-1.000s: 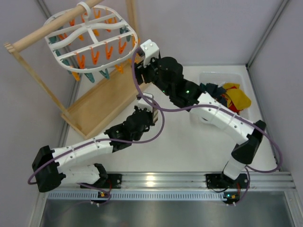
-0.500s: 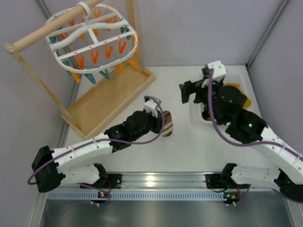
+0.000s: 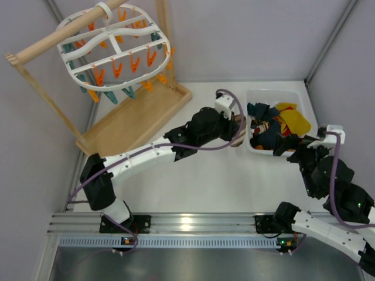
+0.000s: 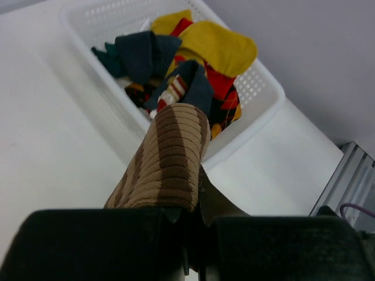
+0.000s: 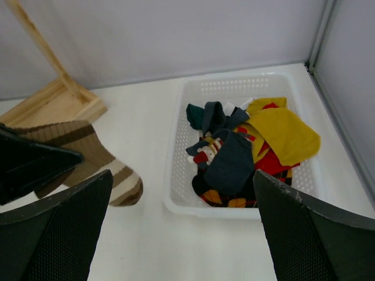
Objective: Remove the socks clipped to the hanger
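The white oval hanger (image 3: 114, 50) hangs from the wooden rod at the back left, and only orange and teal clips show on it. My left gripper (image 3: 233, 124) is shut on the brown-and-cream striped sock (image 3: 238, 133) and holds it just left of the white basket (image 3: 275, 92). In the left wrist view the sock (image 4: 170, 158) hangs from my gripper (image 4: 196, 234) in front of the basket's rim (image 4: 258, 126). Several socks (image 5: 246, 146), yellow, red and dark teal, lie in the basket. My right gripper (image 5: 181, 234) is open and empty, at the basket's near edge (image 3: 290, 147).
The wooden stand has a rod (image 3: 64, 35) and a tray base (image 3: 132, 123) at the back left. Grey walls close in the back and both sides. The metal rail (image 3: 193, 222) with the arm bases runs along the near edge.
My left arm has carried the striped sock to the right, up to the basket. My right arm has swung away from the hanger and pulled back to the basket's near right side.
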Motion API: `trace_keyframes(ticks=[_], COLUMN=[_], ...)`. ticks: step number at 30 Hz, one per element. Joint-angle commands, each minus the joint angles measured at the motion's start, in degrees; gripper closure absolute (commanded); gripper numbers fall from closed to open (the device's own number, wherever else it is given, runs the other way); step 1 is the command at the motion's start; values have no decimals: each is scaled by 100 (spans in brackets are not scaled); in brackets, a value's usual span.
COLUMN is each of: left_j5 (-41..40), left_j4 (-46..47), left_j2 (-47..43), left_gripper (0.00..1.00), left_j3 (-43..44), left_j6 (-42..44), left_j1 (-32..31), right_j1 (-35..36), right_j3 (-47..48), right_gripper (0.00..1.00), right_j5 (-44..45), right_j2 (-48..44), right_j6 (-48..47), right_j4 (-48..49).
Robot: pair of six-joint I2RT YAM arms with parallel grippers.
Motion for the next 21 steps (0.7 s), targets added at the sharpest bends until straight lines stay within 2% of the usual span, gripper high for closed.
trace_keyframes(ticks=[1,2,6,13,14,18,19,21], left_j5=[482,561,1106,2081,2518,3065,3093,3137], left_j4=[-55,-109,-197,-417,-461,-540,-523,-522], left_j2=[747,1149,2092,3867,4287,5107,5230,5512], left_gripper=[100,100,100,99,99,91,87,85], left_j3=[1170,1703,2893,4800,5246,6032,6120,6331], left_j6=[301,337,548,373,364,232,223,267], left_j1=[67,85,146,234,234,252,243,243], right_j1=[-43,-34,-43,-34,-34,-34,-34,-34], right_j3=[74,100,-66,-5,-14,-75,-93,-145], right_gripper=[0,0,1,0,0,1,1,1], right_j5=[692,718,762,728,727,727,710,692], right_j2=[-417,-618,-1085,-1280,-1262,-1209,-1209,-1209], right_j6=[424,442,381,293,284,275,275,267], right_j4=[-576,-612,-542,-551,-533,-524,-524,-489])
